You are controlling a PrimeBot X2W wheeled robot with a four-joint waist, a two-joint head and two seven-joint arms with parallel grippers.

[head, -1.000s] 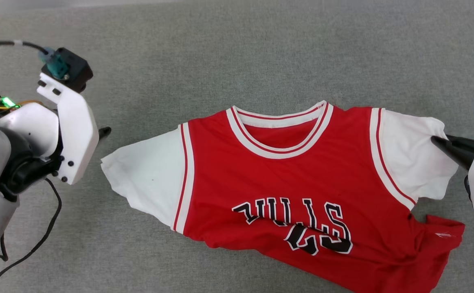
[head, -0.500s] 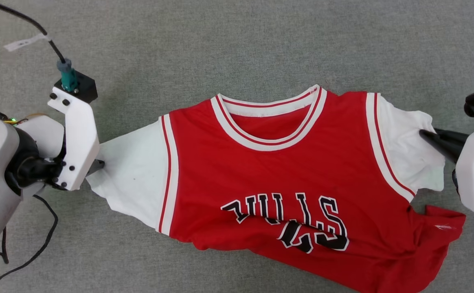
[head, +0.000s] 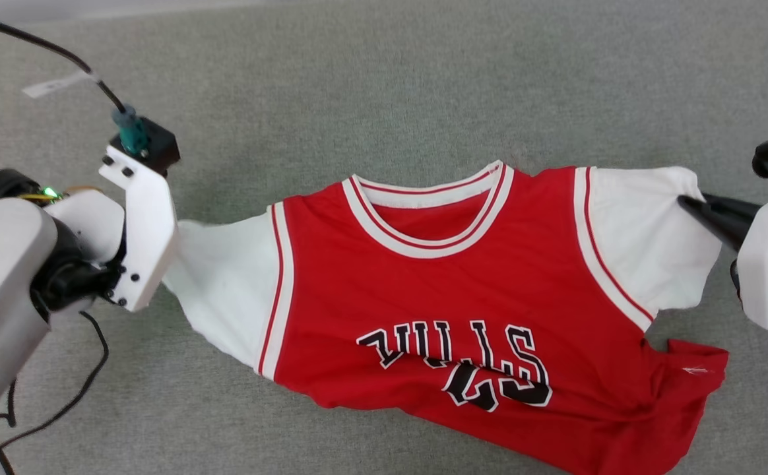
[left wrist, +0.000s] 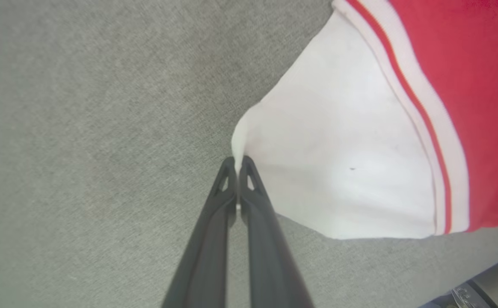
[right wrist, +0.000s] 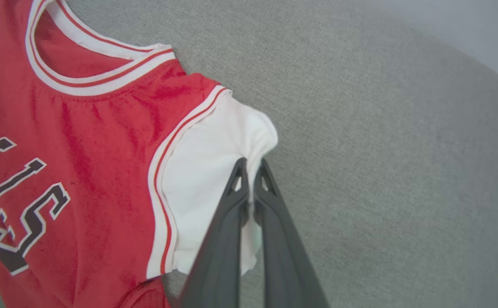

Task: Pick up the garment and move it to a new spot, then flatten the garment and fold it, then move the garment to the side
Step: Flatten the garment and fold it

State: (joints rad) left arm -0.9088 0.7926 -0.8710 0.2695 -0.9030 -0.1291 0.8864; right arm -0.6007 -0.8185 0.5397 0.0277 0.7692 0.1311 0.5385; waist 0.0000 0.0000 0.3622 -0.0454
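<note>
The garment [head: 423,303], a red jersey with white sleeves and black lettering, lies front up on the grey cloth surface, collar toward the far side. Its lower right hem is bunched and wrinkled. My left gripper [left wrist: 237,164] is shut on the outer edge of the white left sleeve [head: 225,290]; in the head view its fingers are hidden behind the white wrist housing [head: 143,237]. My right gripper [head: 686,202] is shut on the white right sleeve [right wrist: 214,171], whose cloth is pinched between the dark fingers [right wrist: 227,222]. The shirt is not stretched between the two sleeves.
The grey fabric surface [head: 384,86] reaches all around the shirt. A black cable [head: 61,409] trails by my left arm at the lower left, and another [head: 47,47] runs to the wrist camera. A pale strip [right wrist: 488,34] beyond the surface's curved edge shows at the far right.
My left gripper came in to the left sleeve's edge and closed on it. The sleeve and the shoulders lie much as before. The right gripper kept its hold.
</note>
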